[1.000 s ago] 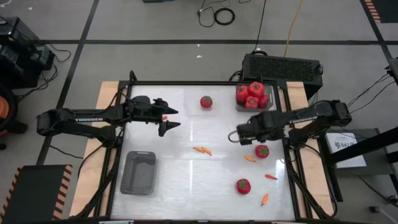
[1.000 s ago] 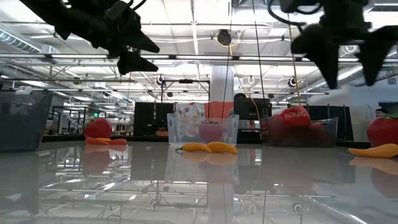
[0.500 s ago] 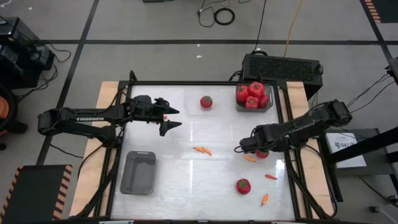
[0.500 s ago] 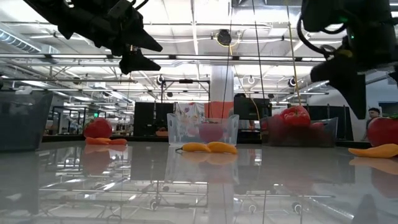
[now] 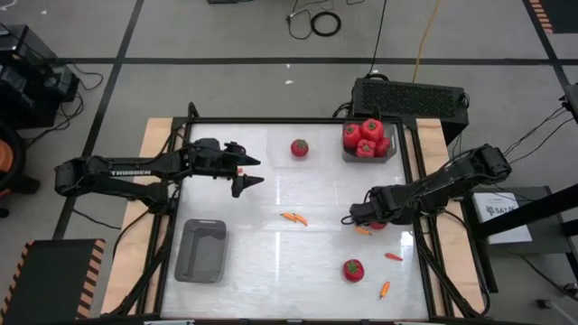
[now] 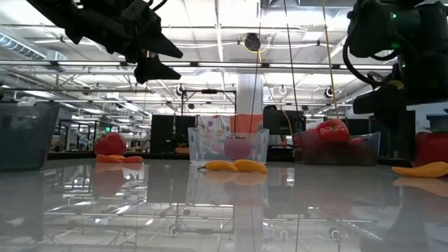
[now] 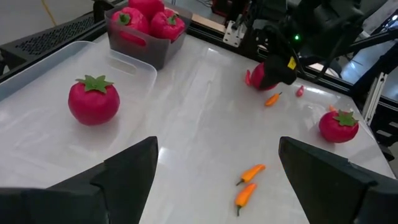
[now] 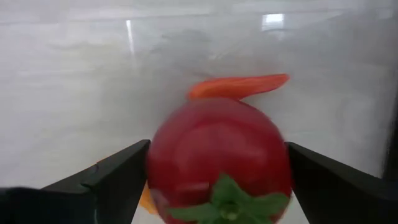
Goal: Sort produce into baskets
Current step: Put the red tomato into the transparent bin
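My right gripper [image 5: 364,217] points down, open, at the table's right side. Its two fingers [image 8: 118,180] stand on either side of a red tomato [image 8: 217,155] that rests on the table with its green top showing. An orange pepper [image 8: 239,86] lies just beyond it. My left gripper [image 5: 257,171] hangs open above the table's far left part, holding nothing. One grey basket [image 5: 368,143] at the far right holds several red bell peppers. The other grey basket [image 5: 202,250] stands at the near left. Loose tomatoes [image 5: 299,147] [image 5: 352,269] and peppers [image 5: 293,218] lie about. My right gripper comes at the tomato from above, one finger at each of its sides [image 8: 155,162]. The fingers stand very close to the fruit, and I cannot tell whether they touch it. The tomato sits on the table.
A clear plastic bin [image 7: 134,62] stands at the far middle with a tomato inside it. Small peppers [image 5: 393,256] [image 5: 385,289] lie near the right front edge. A black box [image 5: 411,97] sits beyond the table's far right edge.
My right gripper has come down and toward the table's near edge, rolling at the wrist, until its open fingers stand around the tomato. The tomato has stayed in place.
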You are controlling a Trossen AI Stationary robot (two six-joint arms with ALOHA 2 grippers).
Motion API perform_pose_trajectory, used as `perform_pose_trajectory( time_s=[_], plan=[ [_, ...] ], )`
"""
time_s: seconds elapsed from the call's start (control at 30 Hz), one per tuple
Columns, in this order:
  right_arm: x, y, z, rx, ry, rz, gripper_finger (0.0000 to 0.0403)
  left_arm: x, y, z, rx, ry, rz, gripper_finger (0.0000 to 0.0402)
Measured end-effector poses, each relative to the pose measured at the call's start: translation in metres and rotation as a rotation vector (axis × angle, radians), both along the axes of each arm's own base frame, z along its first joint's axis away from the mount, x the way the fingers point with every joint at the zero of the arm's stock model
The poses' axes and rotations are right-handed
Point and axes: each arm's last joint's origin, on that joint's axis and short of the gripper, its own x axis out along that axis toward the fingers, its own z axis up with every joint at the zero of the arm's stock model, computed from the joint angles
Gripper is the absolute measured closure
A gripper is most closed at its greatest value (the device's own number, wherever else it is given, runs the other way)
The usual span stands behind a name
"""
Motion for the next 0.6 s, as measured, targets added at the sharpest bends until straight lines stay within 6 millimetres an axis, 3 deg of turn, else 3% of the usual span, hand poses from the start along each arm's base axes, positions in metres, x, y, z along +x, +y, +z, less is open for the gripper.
perform_pose_trajectory(
  time_s=[0.23, 0.6],
  plan=[
    [-0.0009, -0.0003, -0.0019, -0.001, 0.001, 0.013, 0.0054, 0.0000, 0.0000, 0.0001, -0.020, -0.002, 0.008, 0.0061],
    [0.0027, 0.0012, 0.0063, 0.037, -0.036, 0.064, 0.0109, 0.0000, 0.0000, 0.0001, -0.020, -0.003, 0.008, 0.0061]
  ],
)
